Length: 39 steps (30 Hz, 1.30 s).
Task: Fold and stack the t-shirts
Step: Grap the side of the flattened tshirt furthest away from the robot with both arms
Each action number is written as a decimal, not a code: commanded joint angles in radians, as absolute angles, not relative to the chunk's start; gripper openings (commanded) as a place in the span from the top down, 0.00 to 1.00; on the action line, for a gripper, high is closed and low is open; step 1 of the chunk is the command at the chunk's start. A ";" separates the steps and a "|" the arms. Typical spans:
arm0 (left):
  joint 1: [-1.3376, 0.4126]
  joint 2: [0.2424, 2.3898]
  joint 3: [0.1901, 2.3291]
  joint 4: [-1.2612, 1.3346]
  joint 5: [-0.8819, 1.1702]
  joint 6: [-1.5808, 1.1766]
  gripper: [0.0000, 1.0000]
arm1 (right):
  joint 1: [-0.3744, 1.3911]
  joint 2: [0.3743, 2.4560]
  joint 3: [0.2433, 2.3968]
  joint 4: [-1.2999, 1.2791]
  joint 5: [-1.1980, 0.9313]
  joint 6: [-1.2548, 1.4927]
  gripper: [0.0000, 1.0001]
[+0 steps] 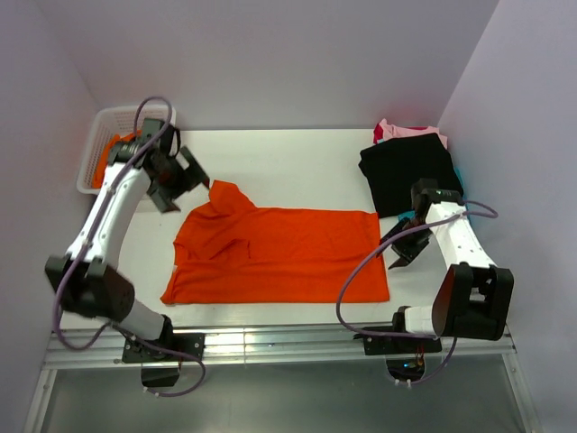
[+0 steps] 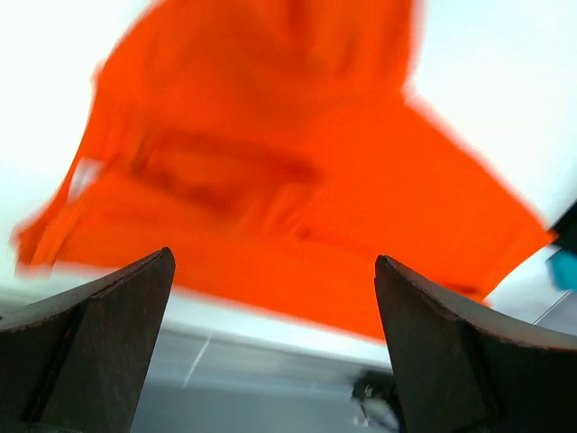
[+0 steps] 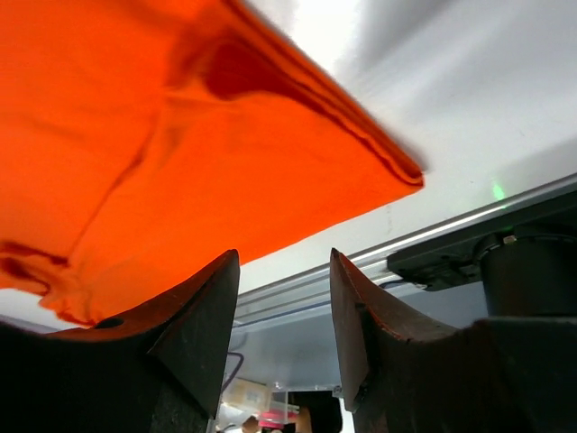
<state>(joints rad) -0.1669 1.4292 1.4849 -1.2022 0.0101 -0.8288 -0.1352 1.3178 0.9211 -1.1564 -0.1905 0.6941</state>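
- Left gripper (image 1: 187, 183) is hovering just beside the raised far-left corner of the orange t-shirt (image 1: 279, 253), its fingers (image 2: 108, 307) spread wide and holding nothing.
- Right gripper (image 1: 398, 249) is sitting at that shirt's right edge, jaws slightly apart with nothing between them.
- The orange t-shirt is lying spread on the table (image 1: 297, 153) between the arms.
- A black t-shirt (image 1: 406, 171) is lying at the far right, over pink fabric (image 1: 406, 132).
- A white mesh basket (image 1: 101, 126) is standing far left, holding orange cloth.
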 commanded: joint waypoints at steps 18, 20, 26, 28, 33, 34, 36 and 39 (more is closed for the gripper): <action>-0.130 2.410 2.284 -1.003 -0.020 -0.736 0.01 | -0.124 1.285 1.072 -1.239 -0.106 0.684 0.51; -0.132 2.415 2.246 -0.979 -0.012 -0.739 0.01 | -0.124 1.284 1.071 -1.244 -0.098 0.686 0.52; -0.152 2.401 2.178 -0.965 -0.021 -0.723 0.01 | -0.126 1.290 1.069 -1.243 -0.077 0.690 0.52; -0.164 2.392 2.158 -0.953 -0.023 -0.719 0.00 | -0.124 1.292 1.060 -1.238 -0.081 0.692 0.52; -0.187 2.413 2.140 -0.956 -0.031 -0.726 0.00 | -0.126 1.292 1.039 -1.227 -0.071 0.690 0.52; -0.192 2.425 2.143 -0.960 -0.040 -0.726 0.00 | -0.124 1.290 1.035 -1.227 -0.069 0.689 0.52; -0.202 2.434 2.143 -0.960 -0.057 -0.727 0.05 | -0.126 1.290 1.032 -1.227 -0.066 0.687 0.52; -0.204 2.433 2.125 -0.942 -0.063 -0.738 0.21 | -0.126 1.289 1.034 -1.232 -0.057 0.686 0.52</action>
<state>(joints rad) -0.1974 2.4176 2.1326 -0.9646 -0.0422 -0.7258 -0.1287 1.3155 1.0336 -1.2243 -0.0917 0.6827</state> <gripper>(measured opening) 0.839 0.477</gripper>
